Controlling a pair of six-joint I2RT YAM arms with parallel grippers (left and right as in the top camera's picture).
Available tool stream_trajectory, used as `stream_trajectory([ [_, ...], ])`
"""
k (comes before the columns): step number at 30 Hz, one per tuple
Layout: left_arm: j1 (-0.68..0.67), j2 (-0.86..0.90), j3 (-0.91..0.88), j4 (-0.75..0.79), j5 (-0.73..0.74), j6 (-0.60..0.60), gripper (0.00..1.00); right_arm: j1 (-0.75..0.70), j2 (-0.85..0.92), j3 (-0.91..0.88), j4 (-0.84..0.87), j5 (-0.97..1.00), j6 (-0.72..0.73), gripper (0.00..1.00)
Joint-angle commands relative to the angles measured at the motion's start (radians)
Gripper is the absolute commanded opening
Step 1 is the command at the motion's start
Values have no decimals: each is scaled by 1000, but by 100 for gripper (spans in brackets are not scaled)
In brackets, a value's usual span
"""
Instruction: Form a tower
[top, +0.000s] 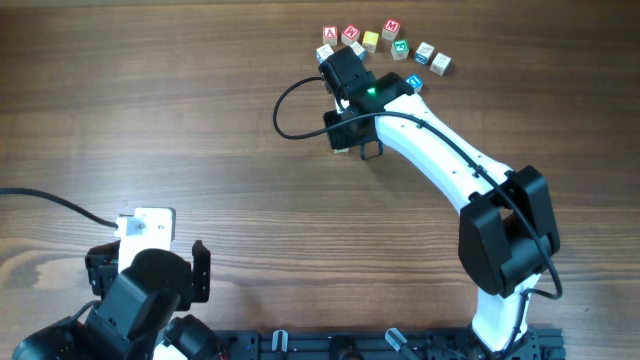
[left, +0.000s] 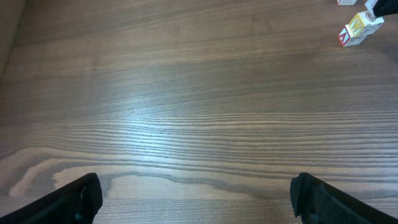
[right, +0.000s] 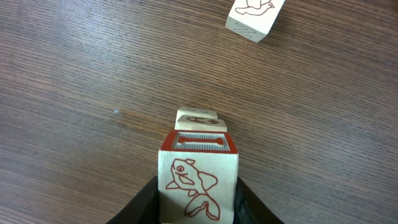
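Observation:
My right gripper (right: 198, 190) is shut on a pale wooden cube (right: 198, 177) with a red fish drawing and a red-framed end face. Just beyond that end face a second pale cube (right: 196, 118) rests on another; whether the held cube touches it I cannot tell. In the overhead view the right gripper (top: 340, 68) hangs at the near edge of a cluster of cubes (top: 385, 42), hiding the held cube. A standing tower is in view. My left gripper (left: 196, 199) is open wide over bare wood, nothing between its fingers.
Several loose cubes with red, yellow, green and blue faces lie in an arc at the table's far side. One pale cube (right: 252, 15) lies farther off. A red-A cube (left: 353, 31) shows at the arc's left end. A black cable (top: 290, 110) loops left of the right arm.

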Motion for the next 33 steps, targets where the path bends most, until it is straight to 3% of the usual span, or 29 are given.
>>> stream_trajectory([
  [1,-1,-4,-3,2,1,-13,100,3,16,-4,-6,-24,-15,34],
  [10,-1,-4,-3,2,1,-13,100,3,16,-4,-5,-24,41,43],
  [17,-1,-4,-2,2,1,-13,100,3,16,-4,3,-23,41,44],
  [33,-1,-4,-3,2,1,-13,100,3,16,-3,3,-24,44,24],
])
